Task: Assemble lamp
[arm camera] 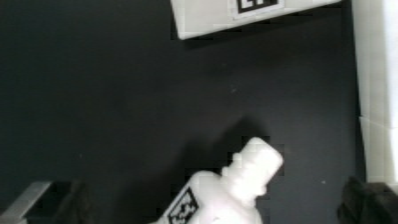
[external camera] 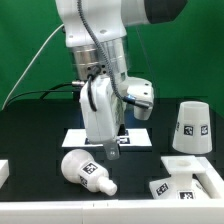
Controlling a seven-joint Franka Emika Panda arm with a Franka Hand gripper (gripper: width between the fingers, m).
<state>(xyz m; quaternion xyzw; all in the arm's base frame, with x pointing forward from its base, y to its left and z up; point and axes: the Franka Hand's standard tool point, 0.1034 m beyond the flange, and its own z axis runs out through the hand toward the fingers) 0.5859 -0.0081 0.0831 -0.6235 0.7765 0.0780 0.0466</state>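
Exterior view shows my gripper (external camera: 108, 148) hanging low over the black table (external camera: 35, 135), at the front edge of the marker board (external camera: 72, 135). Its fingers are spread wide and hold nothing. The bulb (external camera: 88, 171) lies on its side at 7 o'clock from the gripper, near but apart. The shade (external camera: 190, 127) stands upright at 3 o'clock, and the base (external camera: 192, 180) lies flat at 4 o'clock.

Exterior view: front-on, slightly raised. Wrist view: straight down, close. Shared: bulb (external camera: 88, 172) (arm camera: 231, 188).
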